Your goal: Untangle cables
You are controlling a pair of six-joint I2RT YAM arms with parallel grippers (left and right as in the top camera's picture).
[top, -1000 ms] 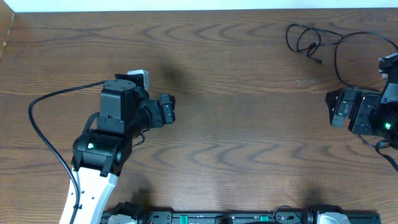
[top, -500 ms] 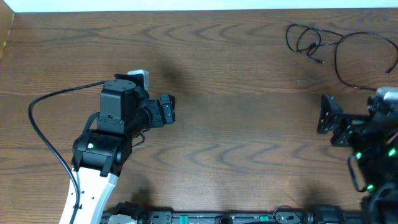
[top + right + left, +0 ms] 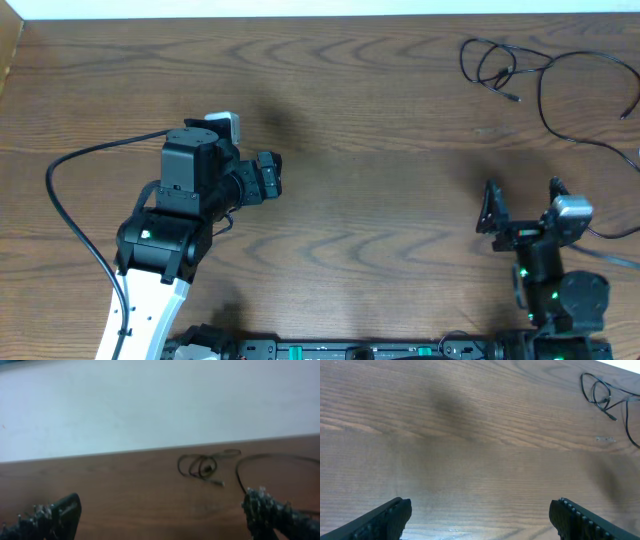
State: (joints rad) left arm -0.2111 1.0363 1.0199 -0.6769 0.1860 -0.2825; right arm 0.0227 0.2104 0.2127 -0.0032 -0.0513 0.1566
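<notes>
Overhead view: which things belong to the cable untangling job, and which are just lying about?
Job:
- black cable, looped near the table's far right corner; I cannot make out a white one
- left fingers and right fingers, both open and empty

Just there:
- left arm's thick wire
- wood table

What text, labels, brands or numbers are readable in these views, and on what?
None can be read.
The left arm and right arm: black housings with green lights, no legible marking.
The rail at the bottom of the overhead view: small coloured parts, too small to read.
A faint pale mark on the table near the black cable: too blurred to tell.
</notes>
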